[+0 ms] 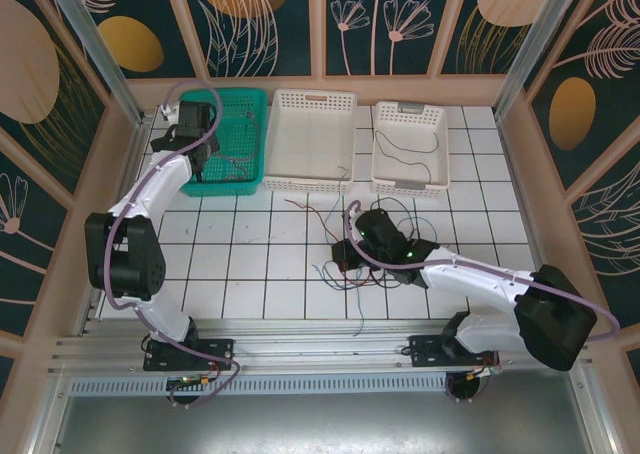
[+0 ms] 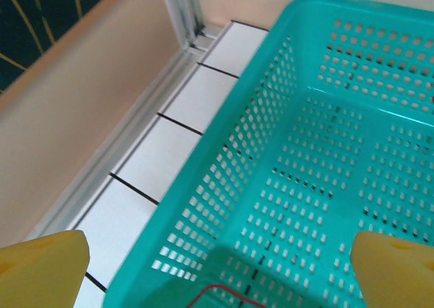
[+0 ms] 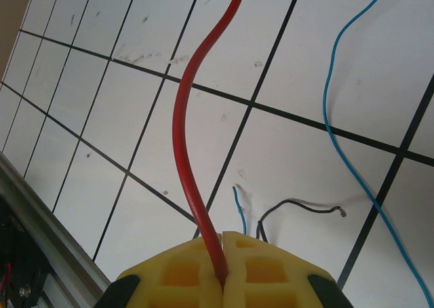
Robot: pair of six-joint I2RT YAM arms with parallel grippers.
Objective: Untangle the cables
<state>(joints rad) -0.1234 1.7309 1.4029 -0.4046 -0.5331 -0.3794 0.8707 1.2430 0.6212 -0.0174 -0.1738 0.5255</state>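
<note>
The cables lie in a loose tangle [image 1: 392, 212] on the white tiled floor, mid-right. My right gripper [image 1: 345, 256] sits at the tangle's left edge, its yellow pads [image 3: 271, 267] shut on a red cable [image 3: 186, 118] that curves away over the tiles. A blue cable [image 3: 337, 118] and a short black cable [image 3: 298, 203] lie on the floor just beyond. My left gripper [image 1: 203, 144] hangs over the teal basket [image 1: 225, 187], open, with nothing between its yellow fingertips [image 2: 41, 267]. A thin red cable [image 2: 224, 293] rests on the basket's floor below it.
Two white baskets stand at the back: a middle one [image 1: 313, 182] and a right one [image 1: 410, 186] with a black cable [image 1: 400, 149] inside. The teal basket [image 2: 203, 159] sits near the left wall frame. An aluminium rail [image 3: 41, 220] runs along the near edge.
</note>
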